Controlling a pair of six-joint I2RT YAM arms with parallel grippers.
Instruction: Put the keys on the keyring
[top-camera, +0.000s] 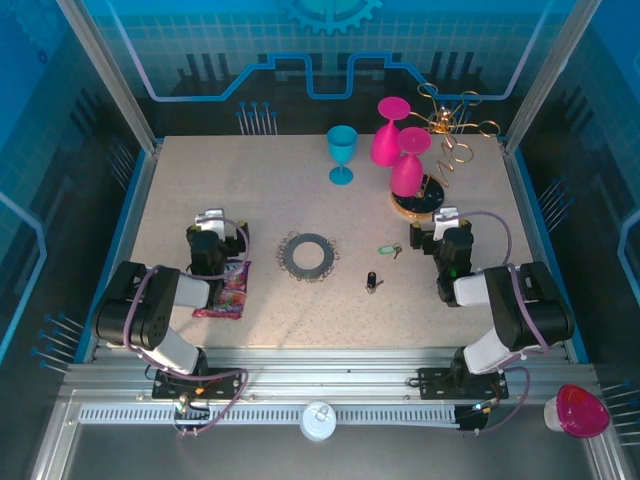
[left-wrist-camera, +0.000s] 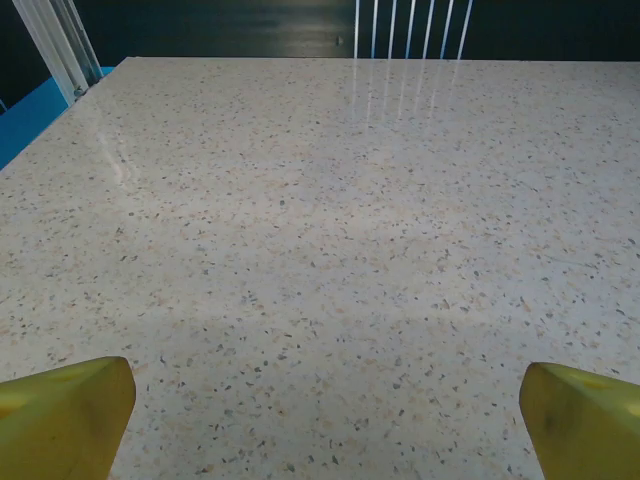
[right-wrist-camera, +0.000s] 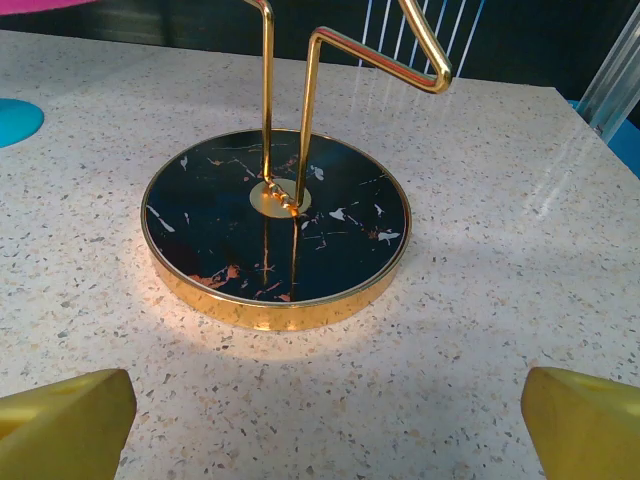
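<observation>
The flat dark grey keyring (top-camera: 308, 255) lies mid-table with small wire loops round its rim. To its right lies the green-headed key (top-camera: 388, 250), and the black-headed key (top-camera: 372, 282) rests a little nearer. My left gripper (top-camera: 209, 222) is parked at the left, well away from the ring, open over bare tabletop; its yellow fingertips (left-wrist-camera: 65, 415) stand far apart. At the right my right gripper (top-camera: 444, 222) is open too, just right of the green key, with wide-set yellow fingertips (right-wrist-camera: 585, 420) and nothing between them.
A gold wire stand with a dark round base (right-wrist-camera: 275, 225) sits just ahead of the right gripper, with two pink glasses (top-camera: 398, 145) hanging on it. A blue cup (top-camera: 342, 153) stands at the back. A pink snack packet (top-camera: 228, 290) lies under the left arm.
</observation>
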